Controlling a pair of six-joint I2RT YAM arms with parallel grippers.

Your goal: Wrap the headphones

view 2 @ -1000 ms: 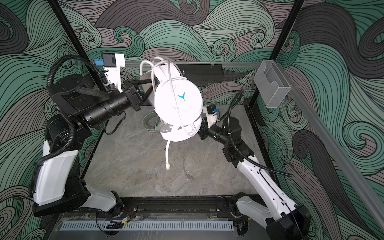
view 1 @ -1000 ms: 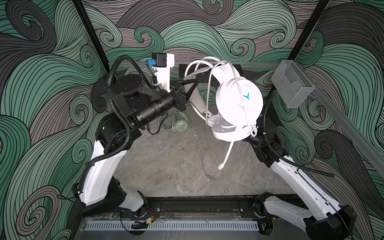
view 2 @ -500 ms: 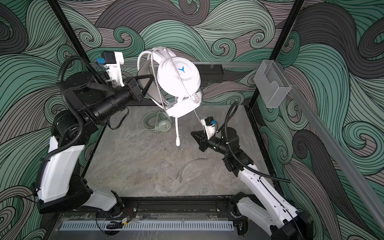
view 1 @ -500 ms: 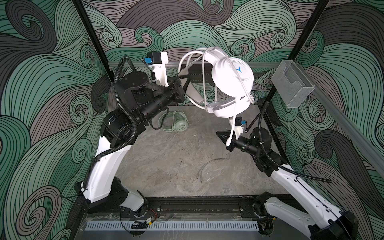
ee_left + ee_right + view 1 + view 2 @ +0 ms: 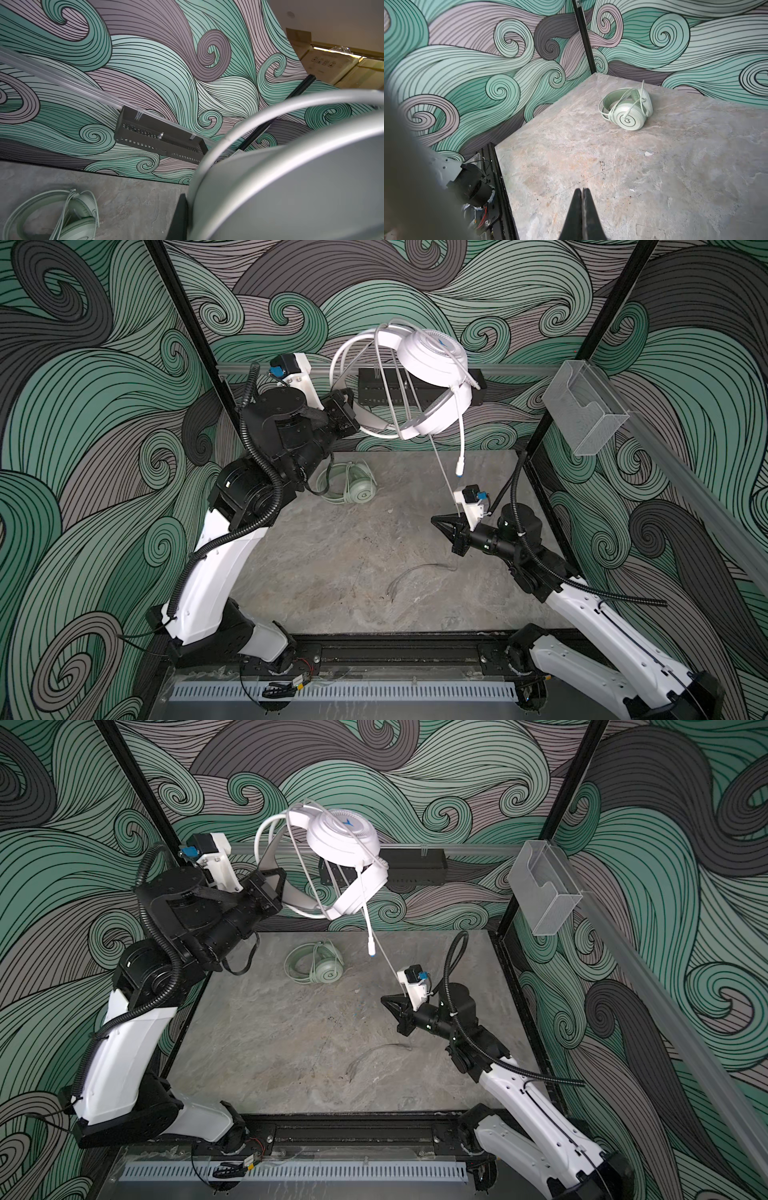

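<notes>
The white headphones (image 5: 432, 360) (image 5: 343, 836) hang high near the back wall, their cable looped over the band. My left gripper (image 5: 355, 412) (image 5: 280, 886) is shut on their headband (image 5: 291, 187), which fills the lower right of the left wrist view. A thin cable (image 5: 444, 477) (image 5: 390, 969) runs taut from them down to my right gripper (image 5: 434, 520) (image 5: 384, 999) (image 5: 583, 189), which is shut on it low over the table's right side. The cable's slack end (image 5: 411, 572) lies on the table. The mint green headphones (image 5: 353, 489) (image 5: 320, 968) (image 5: 629, 112) (image 5: 68, 214) lie at the back of the table, with their cable wound round them.
The grey marble table (image 5: 332, 564) is walled in by patterned panels. A black box (image 5: 374, 385) is fixed to the back rail behind the raised headset. A clear plastic bin (image 5: 582, 410) hangs on the right rail.
My left arm has carried the white headphones back toward the wall. My right gripper has dropped down from beside them, drawn forward along the cable and shut.
</notes>
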